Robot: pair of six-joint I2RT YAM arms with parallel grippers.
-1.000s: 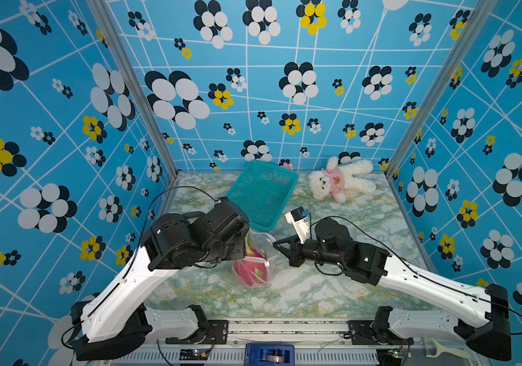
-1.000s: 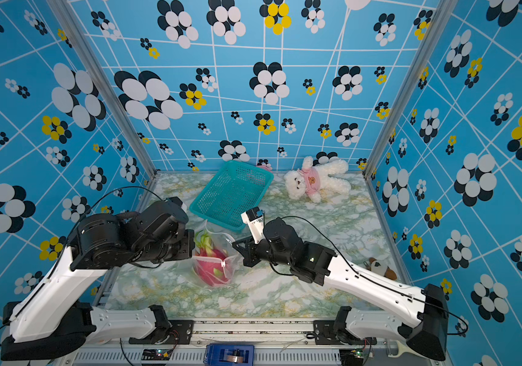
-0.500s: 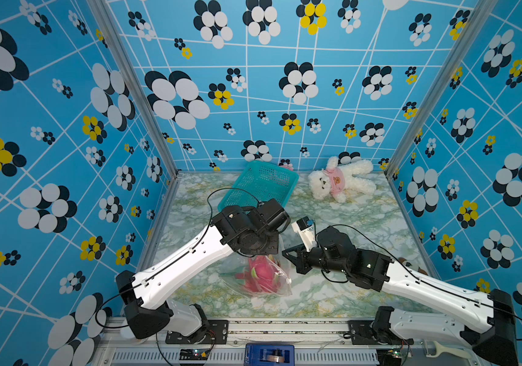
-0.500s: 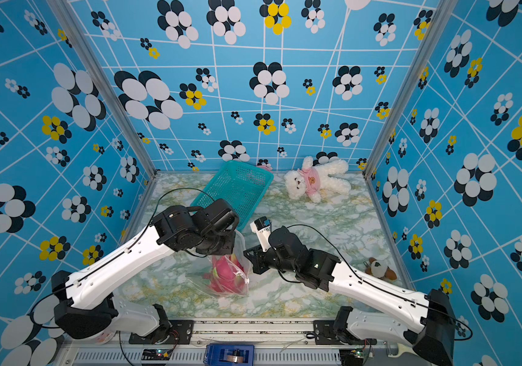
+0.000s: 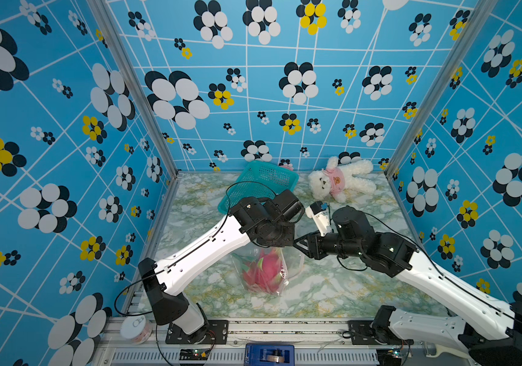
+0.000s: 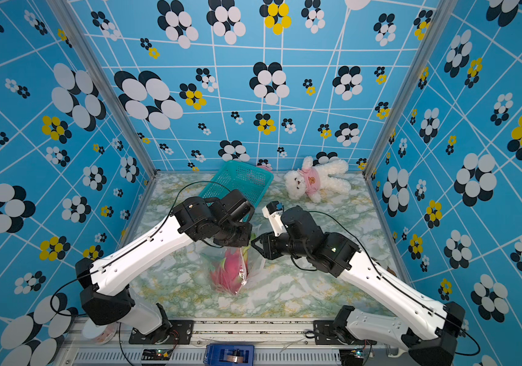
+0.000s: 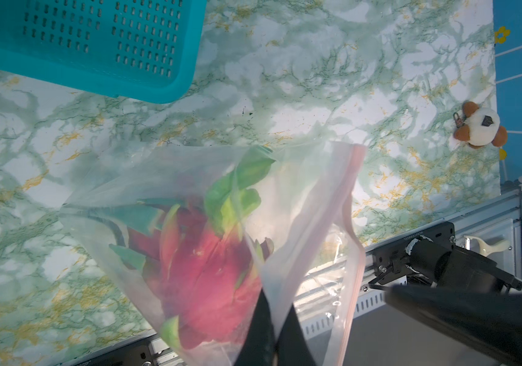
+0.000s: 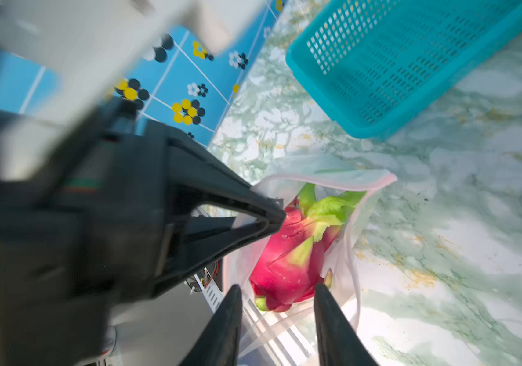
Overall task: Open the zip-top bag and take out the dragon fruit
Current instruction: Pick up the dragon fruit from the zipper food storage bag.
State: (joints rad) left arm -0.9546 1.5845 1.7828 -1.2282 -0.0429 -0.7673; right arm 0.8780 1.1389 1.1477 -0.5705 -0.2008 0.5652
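clear zip-top bag [image 7: 316, 196] pinched in closed left gripper [image 7: 275, 304]; only right wrist view shows right gripper [image 8: 277, 286] parted, holding nothing

The clear, crinkly zip-top bag [image 8: 342, 253] hangs mouth-up over the surface [image 8: 475, 253], pale pink zip strip [image 8: 348, 183] parted. Inside sits a magenta dragon fruit [image 8: 288, 263], green scales toward the opening.

Pink dragon fruit [image 6: 228, 269] inside clear zip-top bag [image 6: 252, 268] over marbled table [image 6: 301, 285]; teal basket [image 6: 237, 180], teddy [image 6: 315, 181] behind
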